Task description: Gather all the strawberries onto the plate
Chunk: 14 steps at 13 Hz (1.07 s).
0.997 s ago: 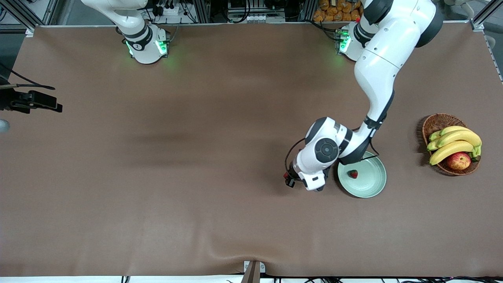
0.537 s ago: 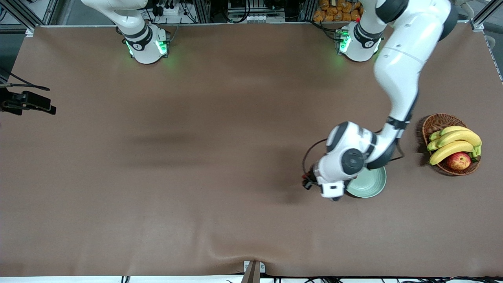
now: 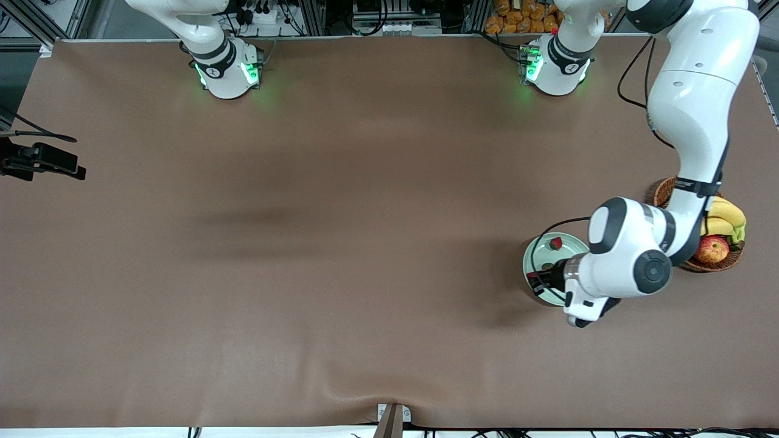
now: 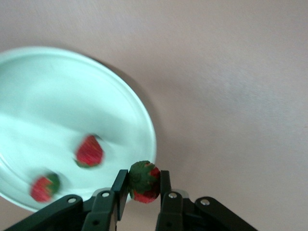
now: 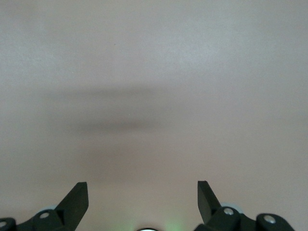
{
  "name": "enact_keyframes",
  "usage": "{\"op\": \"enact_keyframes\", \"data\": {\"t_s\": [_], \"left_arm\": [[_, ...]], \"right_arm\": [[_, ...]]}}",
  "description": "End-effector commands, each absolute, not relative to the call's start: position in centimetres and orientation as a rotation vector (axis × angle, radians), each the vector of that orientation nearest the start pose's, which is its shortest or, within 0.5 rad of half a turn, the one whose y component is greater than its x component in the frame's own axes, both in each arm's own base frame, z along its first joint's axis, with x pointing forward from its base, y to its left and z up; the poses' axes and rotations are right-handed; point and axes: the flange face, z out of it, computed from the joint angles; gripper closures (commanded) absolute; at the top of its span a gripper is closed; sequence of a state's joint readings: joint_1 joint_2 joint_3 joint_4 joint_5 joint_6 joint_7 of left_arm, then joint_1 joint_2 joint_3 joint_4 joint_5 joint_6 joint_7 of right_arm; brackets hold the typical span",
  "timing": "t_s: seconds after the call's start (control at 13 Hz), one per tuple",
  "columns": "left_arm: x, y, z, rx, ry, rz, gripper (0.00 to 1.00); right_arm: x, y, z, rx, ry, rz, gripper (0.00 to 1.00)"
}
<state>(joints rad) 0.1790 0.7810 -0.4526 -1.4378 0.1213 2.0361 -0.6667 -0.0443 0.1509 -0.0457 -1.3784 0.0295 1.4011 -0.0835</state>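
The mint-green plate (image 3: 569, 248) (image 4: 57, 106) lies toward the left arm's end of the table. Two strawberries (image 4: 89, 151) (image 4: 44, 186) rest in it; the front view shows one clearly (image 3: 555, 243). My left gripper (image 3: 535, 281) (image 4: 143, 185) hangs just above the plate's rim, on the side toward the right arm's end. It is shut on a third strawberry (image 4: 143, 182), green top up between the black fingers. My right gripper (image 5: 142, 185) waits open over bare brown table, nothing between its fingers.
A wicker basket (image 3: 669, 188) with bananas (image 3: 724, 213) and a red-yellow apple (image 3: 712, 248) stands beside the plate, toward the left arm's end. The left arm's elbow and wrist hang over the plate and part of the basket. Brown cloth covers the table.
The left arm has swung toward its own end of the table, and its gripper with the strawberry has moved from beside the plate to over its rim. The right gripper stays open.
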Motion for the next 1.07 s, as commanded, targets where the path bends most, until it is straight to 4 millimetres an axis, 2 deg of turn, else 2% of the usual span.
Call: {"op": "enact_keyframes", "data": {"t_s": [0.0,0.08,0.15,0.23,0.31,0.38,0.46,0.77,0.84,1.0], "left_arm": [[69.8,-9.4,25.5,-3.209,-0.439,0.3,0.62],[69.9,-8.1,25.5,-3.209,-0.337,0.283,0.44],[70.0,-6.5,25.9,-3.196,-0.224,0.261,0.33],[70.2,-4.4,26.0,-3.195,-0.153,0.249,0.06],[70.3,-2.5,26.7,-3.201,-0.118,0.229,0.0],[70.5,-1.3,28.7,-3.2,-0.078,0.182,0.0],[70.5,-1.1,30.8,-3.185,-0.037,0.144,0.0],[68.5,-2.3,42.7,-3.081,0.012,0.026,0.0],[67.8,-2.5,45.7,-3.063,0.018,-0.006,0.0],[65.2,-4.2,51.0,-3.041,0.047,-0.001,0.0]], "right_arm": [[58.1,-4.9,61.5,-3.114,0.026,0.187,0.0],[58.1,-4.9,61.4,-3.115,0.024,0.187,0.0],[58.1,-4.8,61.4,-3.117,0.022,0.187,0.0],[58.3,-4.8,61.2,-3.117,0.022,0.185,0.0],[58.5,-4.8,61.1,-3.12,0.022,0.166,0.0],[58.5,-5.0,60.8,-3.117,0.024,0.177,0.0],[58.5,-5.1,60.8,-3.116,0.027,0.182,0.0],[58.6,-4.6,60.5,-3.117,0.008,0.194,0.0],[58.6,-5.0,60.6,-3.115,0.012,0.187,0.0],[58.4,-5.0,61.2,-3.118,0.01,0.17,0.0]]}}
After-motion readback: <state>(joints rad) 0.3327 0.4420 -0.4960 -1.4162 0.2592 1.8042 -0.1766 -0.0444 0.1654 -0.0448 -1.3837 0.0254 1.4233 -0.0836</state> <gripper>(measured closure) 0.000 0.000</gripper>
